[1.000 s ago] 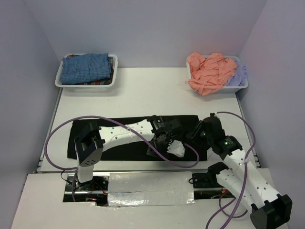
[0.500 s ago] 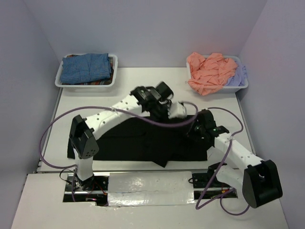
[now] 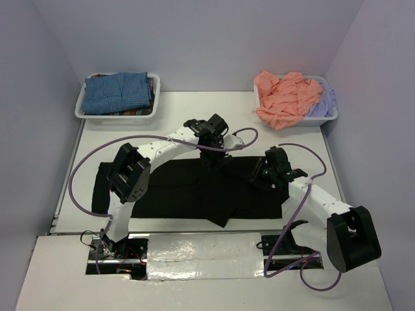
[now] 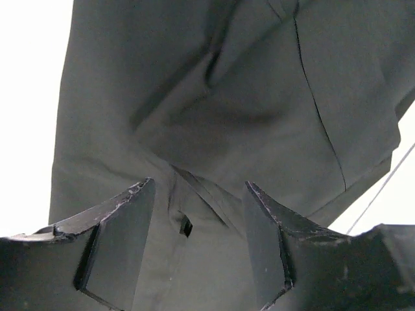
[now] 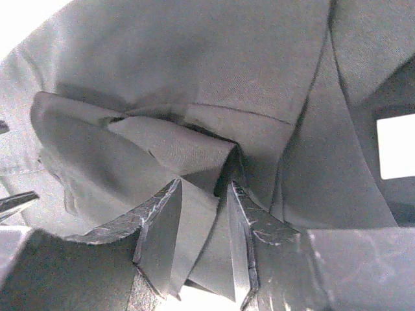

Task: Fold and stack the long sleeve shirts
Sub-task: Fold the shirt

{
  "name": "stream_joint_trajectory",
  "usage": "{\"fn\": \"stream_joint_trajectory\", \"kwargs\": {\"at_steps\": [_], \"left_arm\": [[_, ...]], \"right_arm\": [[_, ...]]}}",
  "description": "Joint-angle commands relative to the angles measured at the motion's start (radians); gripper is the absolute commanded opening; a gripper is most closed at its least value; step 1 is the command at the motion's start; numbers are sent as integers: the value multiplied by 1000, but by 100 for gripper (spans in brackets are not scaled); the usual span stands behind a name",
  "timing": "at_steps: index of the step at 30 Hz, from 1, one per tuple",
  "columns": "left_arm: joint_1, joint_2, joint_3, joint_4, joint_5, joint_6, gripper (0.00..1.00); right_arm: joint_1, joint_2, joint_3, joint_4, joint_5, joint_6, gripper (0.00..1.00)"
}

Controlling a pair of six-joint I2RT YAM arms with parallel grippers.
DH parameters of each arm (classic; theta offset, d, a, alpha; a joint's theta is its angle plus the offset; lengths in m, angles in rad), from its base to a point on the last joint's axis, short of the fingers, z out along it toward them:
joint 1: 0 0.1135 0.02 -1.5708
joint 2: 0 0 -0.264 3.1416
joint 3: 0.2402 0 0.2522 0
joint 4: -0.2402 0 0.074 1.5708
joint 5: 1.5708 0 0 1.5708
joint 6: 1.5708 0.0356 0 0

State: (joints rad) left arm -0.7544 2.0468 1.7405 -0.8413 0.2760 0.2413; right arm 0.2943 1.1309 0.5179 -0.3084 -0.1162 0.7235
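The white table [image 3: 194, 123] carries the black shirt [image 3: 175, 191], spread left to right across the near half, prob. flattened for folding. A loose flap pokes off its near edge.

Far left, a bin [image 3: 81, 110] holds the blue-checked shirt [image 3: 117, 92], folded, so that's likely the stack. The far-right bin [image 3: 329, 118] holds the salmon-pink shirt [image 3: 285, 97] and a lavender one [image 3: 325, 103], crumpled, waiting.

The left gripper [image 4: 199, 188] sits over the shirt's far edge, jaws spread and gripping nothing. The right gripper [image 5: 204, 186], at the right end, looks to be closing on a raised fold, though the view's murky.

Vs a sec ago: the left arm has moved toward the cloth's far edge, and the right one has dipped.
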Motion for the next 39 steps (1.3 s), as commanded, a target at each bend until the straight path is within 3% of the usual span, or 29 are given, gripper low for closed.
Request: {"fn": "stream_joint_trajectory", "kwargs": {"at_steps": [1, 5, 8, 12, 15, 19, 22, 31, 39], "left_arm": [[9, 9, -4, 63, 40, -62, 69], [9, 19, -15, 102, 71, -94, 67], [9, 38, -13, 113, 83, -112, 62], [10, 61, -19, 114, 92, -125, 57], [10, 70, -19, 108, 75, -119, 45], [10, 73, -15, 111, 43, -108, 17], [12, 79, -12, 110, 37, -105, 0], [40, 65, 56, 77, 22, -83, 0], [55, 61, 79, 77, 25, -86, 0]], "right_arm": [[-4, 15, 4, 71, -10, 2, 41], [-3, 26, -4, 103, -22, 5, 36], [-3, 30, -2, 117, -16, -6, 24], [-3, 61, 7, 115, -13, -12, 23], [-3, 72, 2, 135, -16, -6, 20], [-3, 81, 1, 153, -8, -2, 0], [-4, 78, 14, 143, 7, -13, 0], [-18, -37, 50, 97, 42, -26, 0], [-47, -8, 103, 68, 47, -29, 0]]}}
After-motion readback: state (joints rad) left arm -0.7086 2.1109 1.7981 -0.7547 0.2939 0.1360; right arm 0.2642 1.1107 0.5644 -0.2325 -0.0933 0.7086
